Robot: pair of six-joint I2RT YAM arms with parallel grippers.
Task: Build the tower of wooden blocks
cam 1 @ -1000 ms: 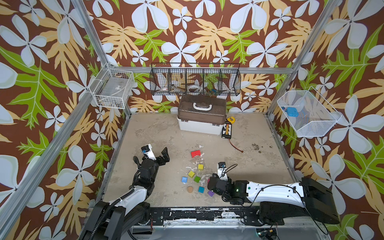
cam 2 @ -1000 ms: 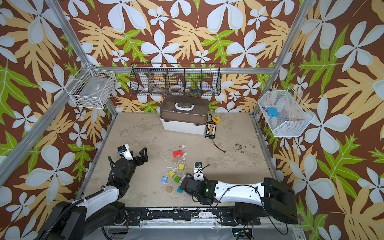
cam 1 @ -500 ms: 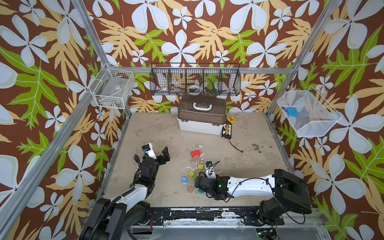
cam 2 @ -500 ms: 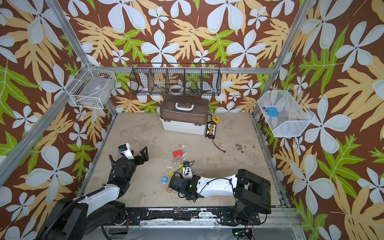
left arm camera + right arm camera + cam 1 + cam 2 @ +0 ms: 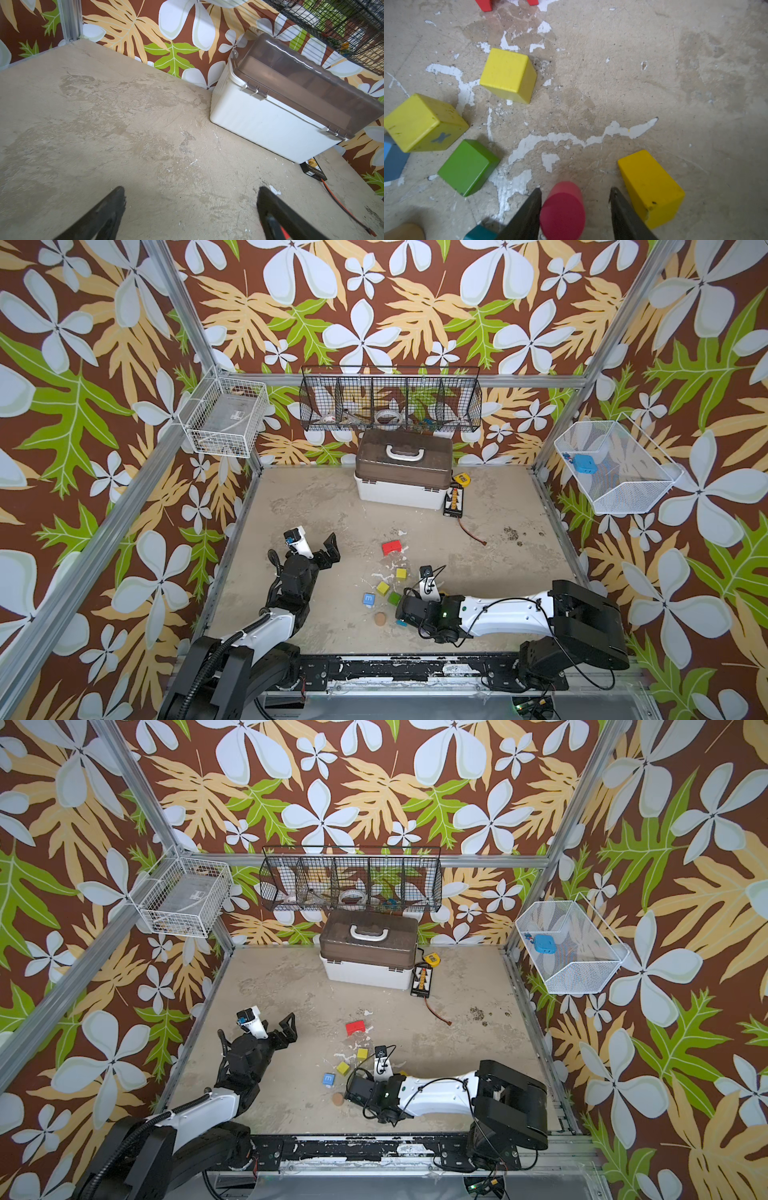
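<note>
Legibly: blue cube (image 5: 368,599) reads "m" — yellow cube (image 5: 423,122) (right wrist view) "X".

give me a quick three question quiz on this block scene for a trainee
1. True or false: some of the visible wood blocks are already stacked.
2. Fill in: the right gripper has its fingers either side of a pink ____.
3. The left gripper is: A open over bare table, B shut on a block, C out of every view.
Key: 1 false, each lies directly on the table. 2 cylinder. 3 A.
</note>
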